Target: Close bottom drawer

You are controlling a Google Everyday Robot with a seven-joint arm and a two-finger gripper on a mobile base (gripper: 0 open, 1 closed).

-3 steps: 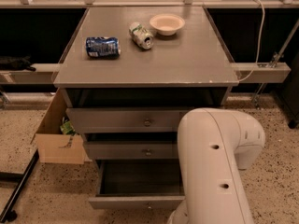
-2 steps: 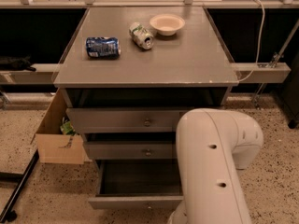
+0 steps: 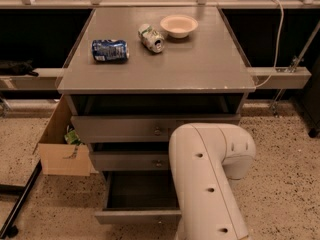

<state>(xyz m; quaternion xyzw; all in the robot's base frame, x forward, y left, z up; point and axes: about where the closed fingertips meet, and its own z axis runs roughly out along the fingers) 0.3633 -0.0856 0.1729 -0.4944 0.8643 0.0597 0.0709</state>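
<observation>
The bottom drawer is the lowest of three grey drawers in the cabinet, and it stands pulled out towards me with its dark, empty inside showing. Its narrow front panel lies near the floor. My white arm fills the lower right foreground and covers the drawer's right end. My gripper is out of view, hidden below or behind the arm.
The middle drawer and top drawer are also slightly out. On the cabinet top lie a blue can, a green-and-white can and a pale bowl. A cardboard box stands on the floor at the left.
My arm has shifted a little to the left in front of the drawers. The cabinet, the drawers and the things on top have not moved.
</observation>
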